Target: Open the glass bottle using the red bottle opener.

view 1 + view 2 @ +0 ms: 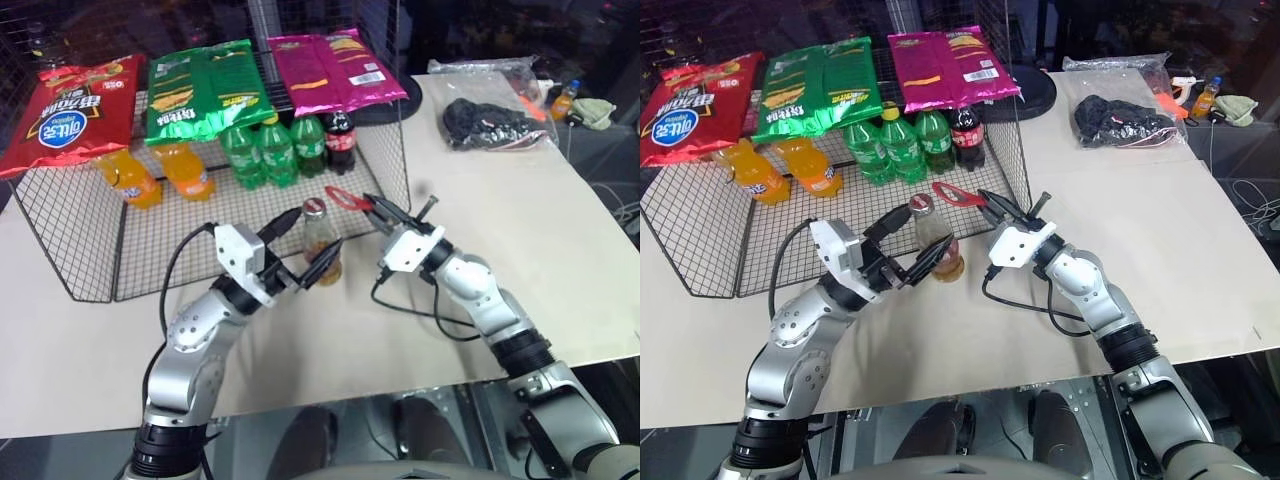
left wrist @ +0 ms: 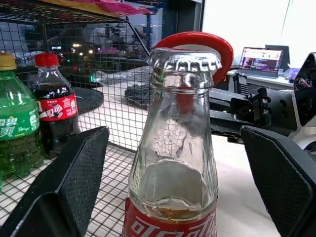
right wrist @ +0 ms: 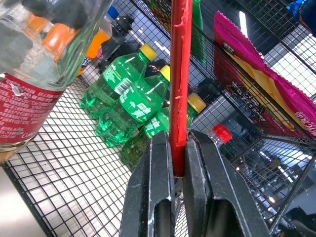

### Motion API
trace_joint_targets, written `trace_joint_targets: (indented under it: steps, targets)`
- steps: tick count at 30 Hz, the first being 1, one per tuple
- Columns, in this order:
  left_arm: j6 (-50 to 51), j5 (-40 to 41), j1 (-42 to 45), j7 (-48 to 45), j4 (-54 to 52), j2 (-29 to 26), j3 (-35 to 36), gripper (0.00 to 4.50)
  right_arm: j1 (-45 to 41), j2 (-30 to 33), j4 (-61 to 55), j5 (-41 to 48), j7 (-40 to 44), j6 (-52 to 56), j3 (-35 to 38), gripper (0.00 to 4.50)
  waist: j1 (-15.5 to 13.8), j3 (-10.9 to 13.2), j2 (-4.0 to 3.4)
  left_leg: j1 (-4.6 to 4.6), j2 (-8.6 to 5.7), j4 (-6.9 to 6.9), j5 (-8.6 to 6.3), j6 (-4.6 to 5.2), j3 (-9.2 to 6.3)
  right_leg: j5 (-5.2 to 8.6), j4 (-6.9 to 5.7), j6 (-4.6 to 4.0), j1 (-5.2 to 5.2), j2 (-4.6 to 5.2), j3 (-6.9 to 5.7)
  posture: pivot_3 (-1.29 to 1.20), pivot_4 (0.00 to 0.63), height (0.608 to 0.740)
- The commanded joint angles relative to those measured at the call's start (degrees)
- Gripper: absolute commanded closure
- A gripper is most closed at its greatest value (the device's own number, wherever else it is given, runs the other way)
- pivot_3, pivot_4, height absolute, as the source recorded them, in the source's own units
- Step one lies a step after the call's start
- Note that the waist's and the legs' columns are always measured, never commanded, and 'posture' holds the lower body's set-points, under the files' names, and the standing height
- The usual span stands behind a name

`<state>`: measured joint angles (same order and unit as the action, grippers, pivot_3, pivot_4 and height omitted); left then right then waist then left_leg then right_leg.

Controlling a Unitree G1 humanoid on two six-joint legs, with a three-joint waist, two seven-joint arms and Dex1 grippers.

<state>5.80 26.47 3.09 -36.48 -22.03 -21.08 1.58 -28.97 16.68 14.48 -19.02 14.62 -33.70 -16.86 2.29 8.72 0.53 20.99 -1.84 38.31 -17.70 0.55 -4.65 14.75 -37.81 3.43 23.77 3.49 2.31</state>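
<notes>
You see the pale table (image 1: 560, 250) filling most of the frame, with the wire rack (image 1: 90, 240) at upper left holding snack bags and soda bottles. At centre frame the glass bottle (image 1: 320, 240) stands upright at the rack's front edge, cap on. Your left gripper (image 1: 308, 262), just left of centre, has its jaws spread either side of the bottle without closing on it. Your right gripper (image 1: 378, 210), right of centre, pinches the red bottle opener (image 1: 343, 197), whose head sits right by the cap.
</notes>
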Motion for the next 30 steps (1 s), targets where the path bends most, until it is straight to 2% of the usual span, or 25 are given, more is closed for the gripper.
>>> trace_joint_targets:
  steps: [1, 8, 12, 30]
  targets:
    - [-1.22, -1.64, 0.08, -0.19, -1.59, -0.43, -0.53, 0.12, -0.92, -0.24, -1.69, 0.89, -0.5, -0.01, 1.38, 4.5, 0.01, 0.0, 0.0, 0.0, 0.0, 0.0, 0.0, 0.0, 0.0, 0.0, 0.0, 0.0, 0.0, 0.0, 0.0, 0.0, 0.15, 0.74]
    - [-2.33, -2.52, 0.81, -0.89, -0.4, 0.14, -0.48, 0.12, -1.23, -0.29, -1.32, 0.95, -0.5, -0.08, 1.42, 4.5, 0.0, 0.0, 0.0, 0.0, 0.0, 0.0, 0.0, 0.0, 0.0, 0.0, -0.01, 0.0, 0.0, 0.0, 0.0, 0.0, 0.15, 0.74]
    - [-2.2, -2.18, 0.97, -1.26, -0.3, 0.21, -0.27, 1.27, -1.3, -0.35, -1.24, 0.88, -0.6, -0.04, 1.43, 4.5, 0.01, 0.0, 0.0, 0.0, 0.0, 0.01, 0.0, 0.0, 0.0, 0.0, -0.01, 0.0, 0.0, 0.0, 0.0, 0.0, 0.15, 0.74]
    - [-1.89, -0.87, 1.05, -0.31, 0.95, 1.04, 1.65, 1.27, -1.61, -0.63, -0.61, 0.68, -0.85, -0.16, 1.36, 4.5, 0.02, 0.0, 0.0, -0.01, 0.0, 0.03, 0.0, 0.0, 0.01, 0.0, -0.04, 0.0, 0.0, 0.0, 0.0, 0.0, 0.15, 0.74]
